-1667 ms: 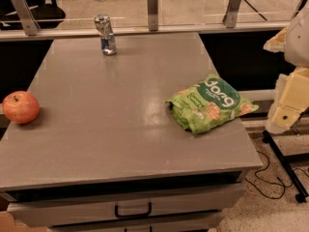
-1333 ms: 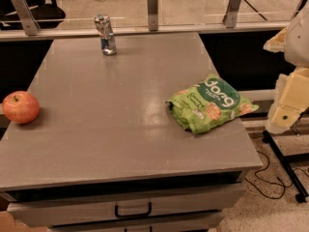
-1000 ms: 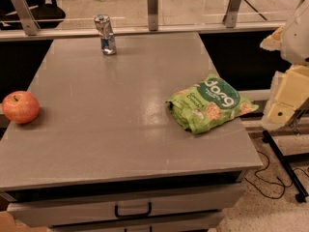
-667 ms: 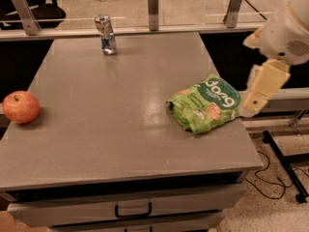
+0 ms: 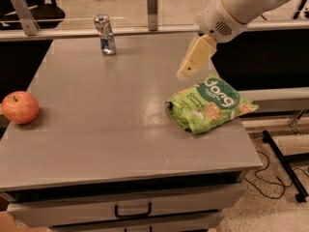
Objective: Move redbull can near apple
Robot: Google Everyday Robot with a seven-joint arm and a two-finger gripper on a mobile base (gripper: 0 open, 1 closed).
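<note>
Camera view shows the gripper (image 5: pixel 186 71) hanging empty just above the green bag (image 5: pixel 208 104), I cannot tell how far its jaws are parted, since the upright redbull can (image 5: pixel 105 34), well back-left of the bag on the bench (image 5: pixel 111 129), is not yet grasped and the apple (image 5: pixel 20 107) lies well left.

The single camera sits high in front of the grey table (image 5: pixel 111 124), looking down and across it toward the far rail (image 5: pixel 154 29). It is close enough that the tabletop fills most of the view. The drawer handle (image 5: pixel 133 210) lies at the bottom edge, the apple (image 5: pixel 20 107) at the left edge and the can (image 5: pixel 105 35) near the top. The gripper (image 5: pixel 187 71) comes in from the upper right, above the table's right side.
</note>
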